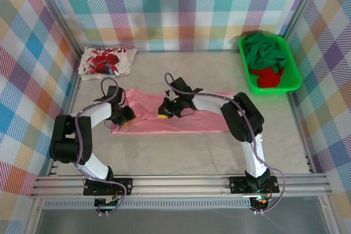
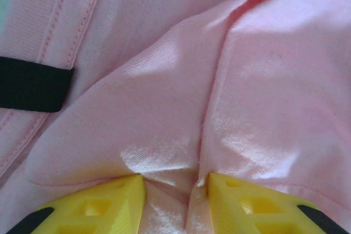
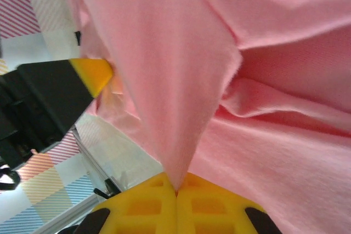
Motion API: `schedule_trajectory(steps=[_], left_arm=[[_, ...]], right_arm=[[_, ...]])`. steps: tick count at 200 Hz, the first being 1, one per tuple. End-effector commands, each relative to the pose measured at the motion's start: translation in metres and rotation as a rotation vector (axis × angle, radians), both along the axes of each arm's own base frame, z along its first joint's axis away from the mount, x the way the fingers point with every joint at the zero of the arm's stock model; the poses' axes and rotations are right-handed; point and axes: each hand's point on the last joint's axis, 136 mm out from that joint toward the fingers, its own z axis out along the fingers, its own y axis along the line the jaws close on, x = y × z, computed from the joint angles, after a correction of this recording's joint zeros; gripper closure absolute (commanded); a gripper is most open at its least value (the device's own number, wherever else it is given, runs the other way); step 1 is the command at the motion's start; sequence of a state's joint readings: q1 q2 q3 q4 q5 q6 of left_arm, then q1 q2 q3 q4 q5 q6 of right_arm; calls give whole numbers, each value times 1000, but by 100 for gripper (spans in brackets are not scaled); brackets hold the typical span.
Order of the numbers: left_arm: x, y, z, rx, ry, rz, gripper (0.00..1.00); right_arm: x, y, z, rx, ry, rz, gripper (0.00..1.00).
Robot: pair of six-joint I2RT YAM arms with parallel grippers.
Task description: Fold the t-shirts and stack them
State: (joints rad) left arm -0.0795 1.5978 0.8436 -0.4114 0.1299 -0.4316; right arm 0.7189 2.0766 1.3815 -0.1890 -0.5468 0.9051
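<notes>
The salmon-pink t-shirt (image 1: 203, 120) lies spread across the middle of the table. My left gripper (image 1: 125, 115) is at its left end. In the left wrist view its yellow fingers (image 2: 109, 201) stand a little apart, with a ridge of pink cloth (image 2: 164, 97) bunched between them. My right gripper (image 1: 164, 110) is over the shirt's middle, and its jaws are shut on a lifted point of pink cloth (image 3: 181, 108). The left gripper's yellow fingertip (image 3: 94, 74) shows close by. A white t-shirt with red print (image 1: 107, 61) lies at the back left. Dark green (image 1: 264, 50) and red (image 1: 270, 76) t-shirts sit in a tray.
The bright green plastic tray (image 1: 296, 72) stands at the back right corner. Plaid walls enclose the table on three sides, and a metal rail (image 1: 181, 182) runs along the near edge by the arm bases. A black strip (image 2: 33, 83) crosses the cloth at the left of the left wrist view.
</notes>
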Motion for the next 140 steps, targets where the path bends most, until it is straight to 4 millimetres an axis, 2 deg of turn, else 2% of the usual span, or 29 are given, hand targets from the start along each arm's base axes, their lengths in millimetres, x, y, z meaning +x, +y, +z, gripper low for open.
schedule_trajectory(steps=[1,22,32,39,72,96,114,140], left_arm=[[-22,20,-18,70,96,42,62],[-21,17,-14,53,94,31,63],[-21,15,-9,42,89,29,63],[-19,13,-3,31,78,23,63],[-16,8,35,8,12,3,63],[-12,8,58,9,-47,-7,63],[-4,4,58,-10,-48,-22,65],[5,-2,44,-42,-24,-22,68]], right_arm=[[-9,-13,-12,-41,42,0,100],[-9,-11,-25,-48,57,13,92],[-9,-9,-27,-43,64,20,83],[-9,-9,-27,-47,61,24,80],[-1,-21,-8,-104,-47,23,74],[10,-29,15,-143,-171,41,72],[20,-29,26,-160,-252,62,72],[31,-28,33,-171,-302,65,71]])
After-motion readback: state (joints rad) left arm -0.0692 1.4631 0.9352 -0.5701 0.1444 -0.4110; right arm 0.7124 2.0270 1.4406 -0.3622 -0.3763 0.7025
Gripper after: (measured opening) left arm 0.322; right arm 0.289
